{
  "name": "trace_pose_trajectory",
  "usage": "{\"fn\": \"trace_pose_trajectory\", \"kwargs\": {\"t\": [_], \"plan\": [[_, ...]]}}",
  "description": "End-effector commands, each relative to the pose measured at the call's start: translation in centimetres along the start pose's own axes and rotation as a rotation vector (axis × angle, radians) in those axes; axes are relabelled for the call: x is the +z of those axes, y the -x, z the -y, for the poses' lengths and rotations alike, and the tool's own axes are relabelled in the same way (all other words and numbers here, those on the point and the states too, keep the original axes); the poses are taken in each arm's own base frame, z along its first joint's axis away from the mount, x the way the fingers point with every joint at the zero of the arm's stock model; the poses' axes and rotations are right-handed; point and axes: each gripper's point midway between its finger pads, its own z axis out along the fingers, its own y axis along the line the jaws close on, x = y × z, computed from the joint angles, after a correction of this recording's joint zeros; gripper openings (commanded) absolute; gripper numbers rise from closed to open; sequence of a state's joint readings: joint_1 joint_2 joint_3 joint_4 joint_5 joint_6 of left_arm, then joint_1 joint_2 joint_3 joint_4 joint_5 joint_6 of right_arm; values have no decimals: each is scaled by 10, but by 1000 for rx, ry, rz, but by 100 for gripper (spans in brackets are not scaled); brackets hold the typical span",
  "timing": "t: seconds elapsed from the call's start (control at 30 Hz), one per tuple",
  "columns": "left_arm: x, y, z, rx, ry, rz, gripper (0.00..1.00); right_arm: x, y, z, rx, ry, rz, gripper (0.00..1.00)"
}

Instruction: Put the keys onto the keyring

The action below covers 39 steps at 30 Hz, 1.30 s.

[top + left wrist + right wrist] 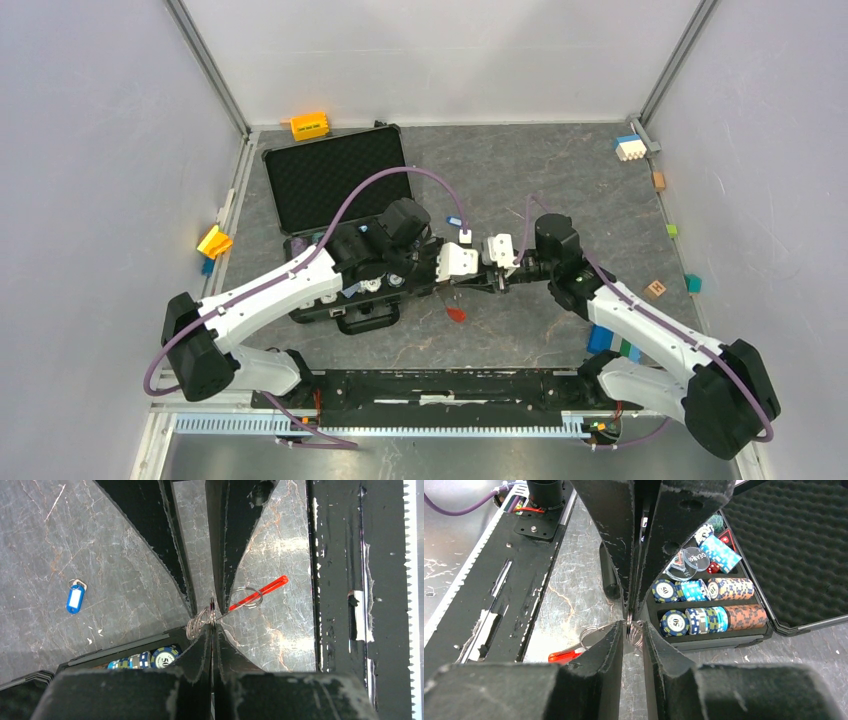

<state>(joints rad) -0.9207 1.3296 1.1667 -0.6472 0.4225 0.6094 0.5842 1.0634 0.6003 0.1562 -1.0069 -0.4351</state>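
The keyring [200,622] is a cluster of small silvery rings hanging above the table between both grippers, with a bigger ring [246,597] and a red flat strip [265,590] trailing from it. My left gripper [213,625] is shut on one ring's edge. Opposite it, my right gripper [633,630] is closing onto the coiled rings [635,632], its fingers a narrow gap apart with the rings filling it. One key with a blue plastic head [75,598] lies loose on the table [520,180] beyond the grippers. No other keys show.
An open black case [335,175] of poker chips [704,617] lies under and behind the left arm. Toy blocks sit at the table's edges: orange [309,125], yellow [213,241], white-blue [629,147], blue [600,338]. The black base rail [450,390] runs along the near edge.
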Motion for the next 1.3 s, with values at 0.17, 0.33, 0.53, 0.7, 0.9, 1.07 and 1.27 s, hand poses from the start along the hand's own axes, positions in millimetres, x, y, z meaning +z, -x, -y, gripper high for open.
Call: {"fn": "trace_pose_trajectory", "kwargs": {"t": [0.17, 0.33, 0.53, 0.7, 0.9, 1.07, 1.27], "plan": [[1, 26, -3, 0, -7, 92, 2, 2, 9, 7, -27, -29, 21, 1], [-10, 30, -9, 25, 32, 139, 14, -8, 29, 16, -41, -84, 80, 0], [-37, 47, -25, 117, 147, 380, 54, -21, 69, 20, 78, -99, 291, 0], [-45, 56, -33, 74, 166, 476, 56, -27, 92, 17, 135, -86, 414, 0], [-47, 66, -32, 55, 136, 542, 45, -30, 105, 14, 161, -71, 491, 0], [-40, 62, -25, 105, 77, 532, 32, -30, 107, 8, 166, -31, 504, 0], [-41, 63, -21, 116, 44, 538, 32, -30, 100, 7, 183, -41, 498, 0]]}}
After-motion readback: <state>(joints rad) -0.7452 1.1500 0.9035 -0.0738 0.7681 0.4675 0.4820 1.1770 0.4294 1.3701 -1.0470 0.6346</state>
